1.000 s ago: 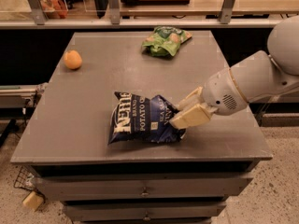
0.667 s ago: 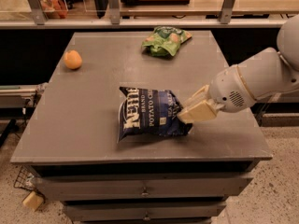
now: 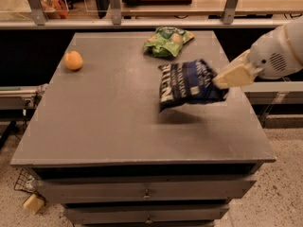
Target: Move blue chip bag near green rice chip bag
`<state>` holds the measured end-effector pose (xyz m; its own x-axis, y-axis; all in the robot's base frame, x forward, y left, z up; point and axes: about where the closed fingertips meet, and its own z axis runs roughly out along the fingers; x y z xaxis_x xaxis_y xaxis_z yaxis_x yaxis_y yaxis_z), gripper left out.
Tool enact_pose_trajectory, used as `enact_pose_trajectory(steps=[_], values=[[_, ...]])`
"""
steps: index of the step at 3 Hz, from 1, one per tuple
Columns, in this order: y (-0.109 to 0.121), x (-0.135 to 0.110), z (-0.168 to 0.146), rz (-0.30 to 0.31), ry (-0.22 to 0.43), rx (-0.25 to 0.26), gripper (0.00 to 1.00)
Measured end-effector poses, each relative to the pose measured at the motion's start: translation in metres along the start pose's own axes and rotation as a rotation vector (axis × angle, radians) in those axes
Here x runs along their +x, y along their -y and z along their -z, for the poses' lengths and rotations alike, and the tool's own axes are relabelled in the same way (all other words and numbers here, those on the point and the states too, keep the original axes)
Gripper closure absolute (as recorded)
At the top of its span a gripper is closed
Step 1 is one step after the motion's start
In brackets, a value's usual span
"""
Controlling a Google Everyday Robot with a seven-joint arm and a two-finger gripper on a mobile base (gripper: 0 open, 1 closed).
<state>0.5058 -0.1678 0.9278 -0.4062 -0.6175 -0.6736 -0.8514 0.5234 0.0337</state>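
Cream plastic jaws of the gripper (image 3: 221,81) are closed on the right edge of the blue chip bag (image 3: 189,84), with the bag's crinkled margin pinched between them. How far the foil runs into the grip is hard to make out, since the near finger covers it. The gripper sits over the right side of the tabletop (image 3: 104,122), and behind it the rounded white arm (image 3: 279,53) reaches in from the right edge of the view.

The blue chip bag hangs from that grip clear of the surface, tilted, its white lettering running sideways down the left end. A soft dark shadow lies on the grey tabletop just under it. The green rice chip bag (image 3: 168,41) lies flat near the far edge, up and a little to the left of the blue bag. The two are near each other but apart, with a strip of bare grey between them.

A round orange fruit (image 3: 73,60) rests well away on the far left. Below the tabletop's front edge are grey drawers (image 3: 147,190) with small knobs.
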Motion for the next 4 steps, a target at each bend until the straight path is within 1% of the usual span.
enact_pose_trajectory(steps=[1, 2, 3, 4], values=[[0.016, -0.011, 0.023, -0.003, 0.015, 0.061, 1.00], [0.022, -0.015, 0.010, -0.023, 0.065, 0.047, 1.00], [0.065, -0.042, 0.008, -0.074, 0.180, 0.113, 1.00], [0.124, -0.076, 0.012, -0.142, 0.303, 0.195, 1.00]])
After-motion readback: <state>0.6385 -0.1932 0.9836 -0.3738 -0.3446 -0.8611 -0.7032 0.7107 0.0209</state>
